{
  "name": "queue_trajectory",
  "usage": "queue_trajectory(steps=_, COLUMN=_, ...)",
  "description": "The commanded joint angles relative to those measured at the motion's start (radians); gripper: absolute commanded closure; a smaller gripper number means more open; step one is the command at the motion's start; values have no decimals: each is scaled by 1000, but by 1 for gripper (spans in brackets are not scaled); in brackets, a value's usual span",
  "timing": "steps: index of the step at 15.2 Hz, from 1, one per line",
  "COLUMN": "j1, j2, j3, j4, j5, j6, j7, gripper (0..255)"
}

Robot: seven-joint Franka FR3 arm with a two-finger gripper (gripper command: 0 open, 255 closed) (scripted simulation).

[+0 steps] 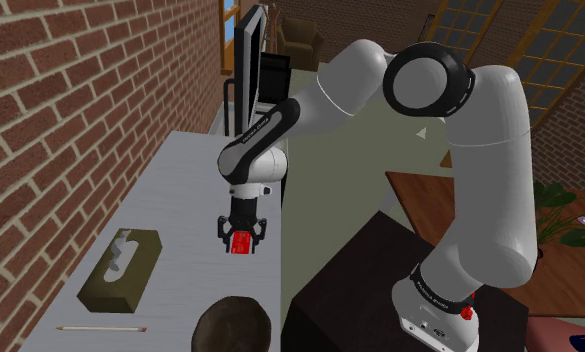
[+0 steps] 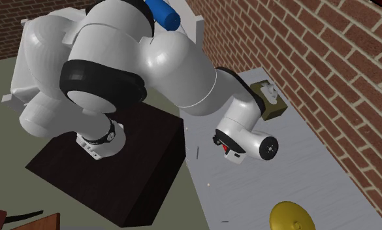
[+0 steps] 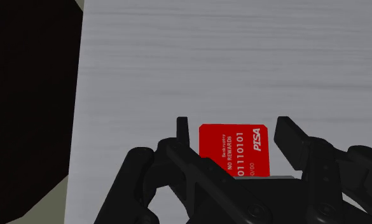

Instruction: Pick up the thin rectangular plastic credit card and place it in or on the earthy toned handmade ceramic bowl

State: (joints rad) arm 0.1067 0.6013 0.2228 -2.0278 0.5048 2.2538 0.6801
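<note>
The red credit card [image 3: 233, 151] with white print lies flat on the pale grey table [image 3: 241, 57], near its edge. My black gripper [image 3: 232, 133] hangs just over it, open, one finger on each side, and neither finger touches the card. From the shoulder view the card [image 1: 242, 243] shows red between the spread fingertips of the gripper [image 1: 241, 235]. The dark brown bowl [image 1: 235, 325] sits at the near end of the table, toward that view's bottom edge. In the second exterior view the gripper [image 2: 227, 149] and a bit of the red card [image 2: 224, 146] show under the wrist.
An olive tissue box [image 1: 120, 270] and a pencil [image 1: 100, 327] lie left of the bowl. A brick wall [image 1: 70, 110] runs along the table's far side. A monitor [image 1: 250, 60] stands at the table's back. A yellow domed object [image 2: 292, 217] rests on the table [image 2: 300, 163].
</note>
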Motion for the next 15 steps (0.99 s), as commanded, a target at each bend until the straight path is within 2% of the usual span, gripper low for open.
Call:
queue_trajectory(steps=1, j1=3, j2=6, j3=3, j4=1, j5=1, j6=13, j7=-1, gripper=255)
queue_trajectory(steps=6, j1=4, j2=6, j3=2, j4=-1, j5=3, j6=14, j7=-2, gripper=255)
queue_trajectory(steps=15, j1=-2, j2=-101, j3=4, j4=-25, j5=-2, j6=-62, j7=33, gripper=255)
